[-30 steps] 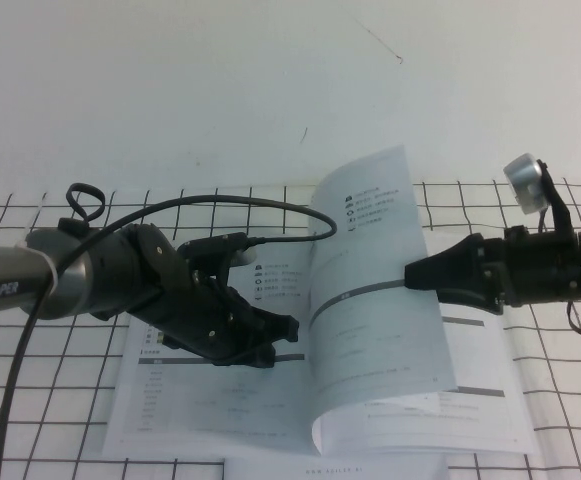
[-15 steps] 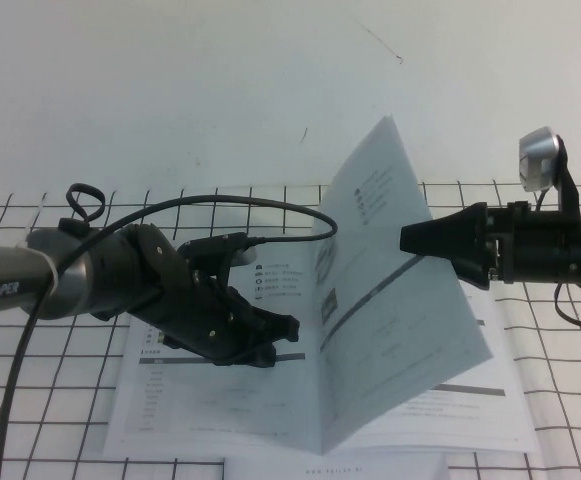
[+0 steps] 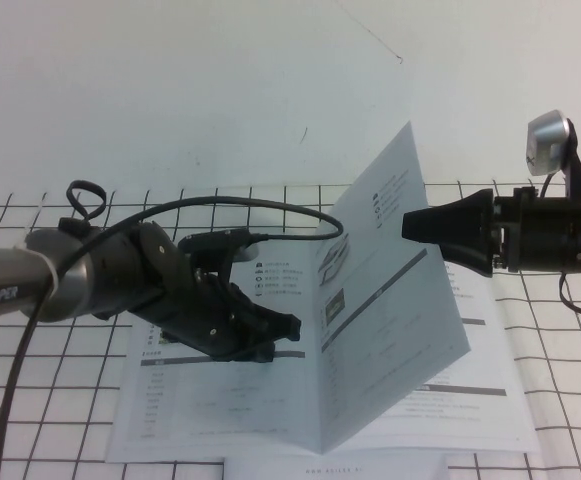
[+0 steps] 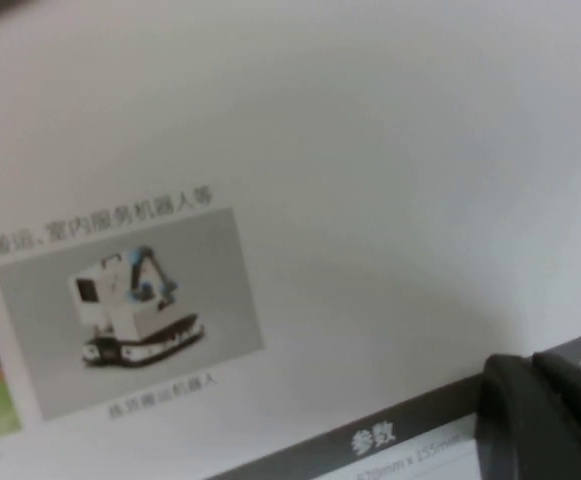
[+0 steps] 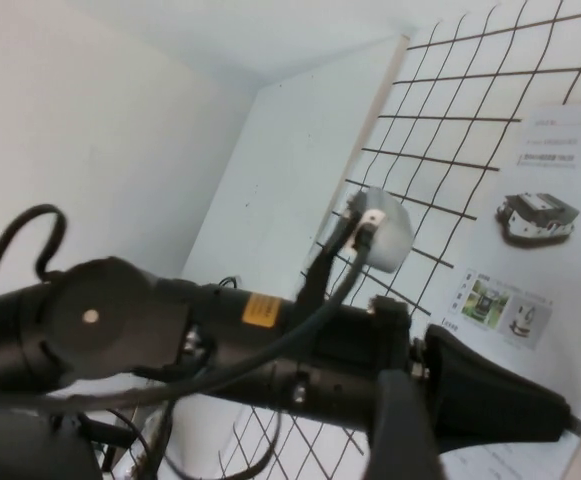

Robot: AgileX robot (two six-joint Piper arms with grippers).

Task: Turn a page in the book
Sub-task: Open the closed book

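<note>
A plain white wall stands behind a white counter ruled with a black grid. The thin white glossy stapled booklet, the book, lies open on the counter near its front edge. A separate plain white sheet with tiny print shows just beyond the book's near edge.

The thin glossy white page stands raised from the spine, tilted steeply, with its free edge uppermost. The face toward the camera carries text, a small picture and a dark header band.

The left tool rests low over the book's left-hand leaf, pressing down near the spine. In the left wrist view one dark fingertip lies on the printed paper beside a photograph of a white tracked vehicle. Its fingers are closed.

The right tool hangs in the air to the right of the raised page, level with its upper part, its dark tip just at the page's right edge. Its fingers stand spread wide and grip nothing.
</note>
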